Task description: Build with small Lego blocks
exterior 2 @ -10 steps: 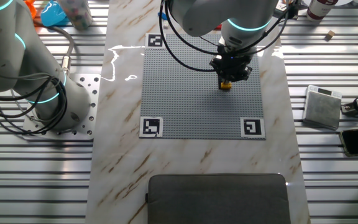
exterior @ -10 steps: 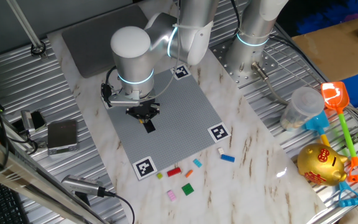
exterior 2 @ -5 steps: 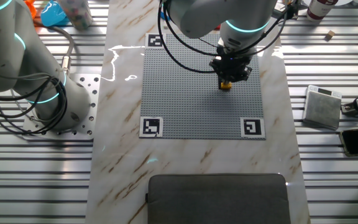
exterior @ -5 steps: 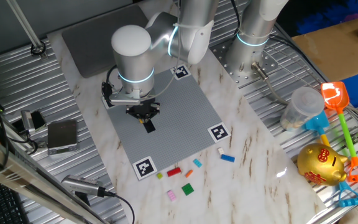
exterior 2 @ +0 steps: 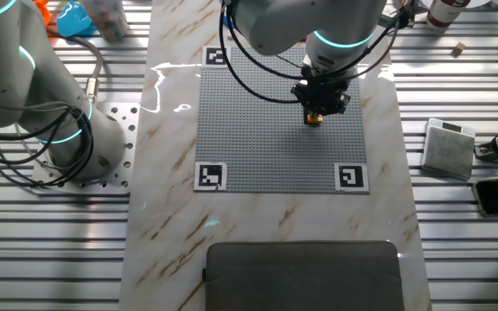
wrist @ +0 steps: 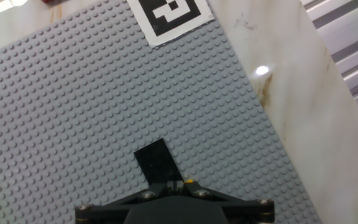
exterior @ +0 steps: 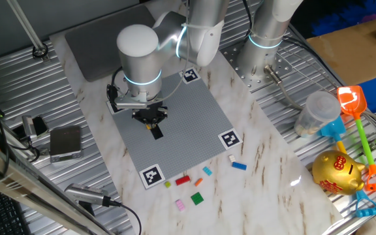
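My gripper (exterior: 154,128) stands low over the grey studded plate (exterior: 188,114), on its left half. Its black fingers (wrist: 158,163) are together. A small orange Lego block (exterior 2: 315,118) shows at the fingertips, right on the plate; in the hand view only a yellow-orange sliver (wrist: 191,182) of it peeks out. Loose small blocks lie on the marble in front of the plate: red (exterior: 183,179), green (exterior: 196,198), pink (exterior: 181,205), blue (exterior: 239,166), light blue (exterior: 207,171), white (exterior: 231,157).
My arm's base (exterior: 263,62) stands at the back right. A plastic jar (exterior: 316,114), toy shovels (exterior: 356,111) and a gold piggy bank (exterior: 337,172) lie on the right. A grey box (exterior: 65,141) sits left of the plate, a dark mat (exterior 2: 305,275) beyond it.
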Controlling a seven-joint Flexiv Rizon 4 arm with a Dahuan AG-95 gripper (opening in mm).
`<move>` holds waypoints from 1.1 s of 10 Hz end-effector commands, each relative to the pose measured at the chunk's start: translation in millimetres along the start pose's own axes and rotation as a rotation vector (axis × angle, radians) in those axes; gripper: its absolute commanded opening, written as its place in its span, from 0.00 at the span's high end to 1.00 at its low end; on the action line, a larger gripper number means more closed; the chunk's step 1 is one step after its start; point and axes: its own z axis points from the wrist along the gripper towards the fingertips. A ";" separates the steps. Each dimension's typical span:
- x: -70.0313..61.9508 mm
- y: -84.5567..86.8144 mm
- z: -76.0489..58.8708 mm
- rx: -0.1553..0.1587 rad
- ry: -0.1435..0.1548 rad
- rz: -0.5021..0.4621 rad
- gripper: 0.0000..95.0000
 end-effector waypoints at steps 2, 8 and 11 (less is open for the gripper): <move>0.5 -0.6 18.0 0.000 -0.003 -0.001 1.00; 0.9 -1.0 19.7 0.004 -0.003 -0.004 1.00; 3.0 -1.0 24.3 0.005 -0.013 -0.007 1.00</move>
